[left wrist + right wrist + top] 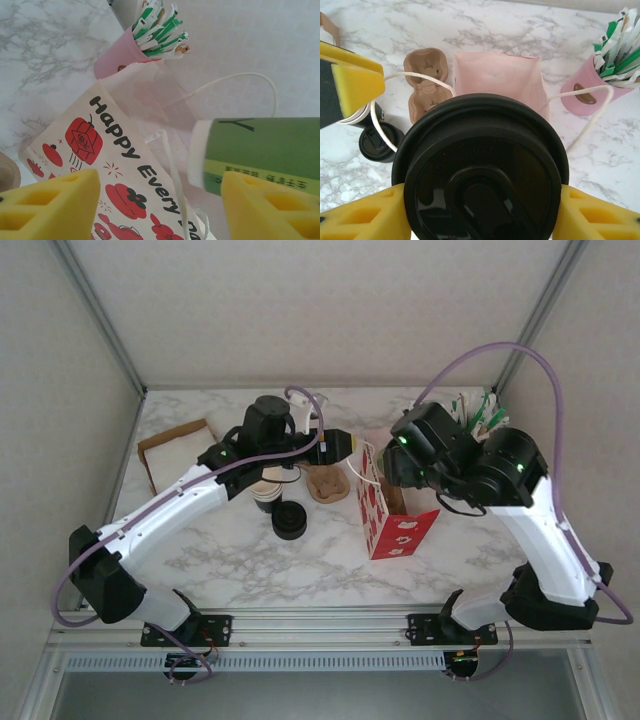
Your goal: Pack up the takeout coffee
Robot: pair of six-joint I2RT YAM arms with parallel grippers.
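Note:
The takeout coffee (480,170), a green-sided cup (265,145) with a round black lid, hangs tilted over the mouth of the red-and-white paper bag (400,530). My right gripper (480,212) is shut on it, a yellow finger on each side just below the lid. The bag's pink inside (495,75) lies right behind the lid. My left gripper (160,200) stands open at the bag's left side (125,165), with the white string handle (172,150) running between its fingers. One of its yellow fingers (355,85) appears beside that handle in the right wrist view.
A stack of lidless cups (265,490), loose black lids (289,520) and a brown pulp cup carrier (327,483) sit left of the bag. A pink cup of sachets (475,415) stands at the back right. A flat brown box (175,450) lies at the far left.

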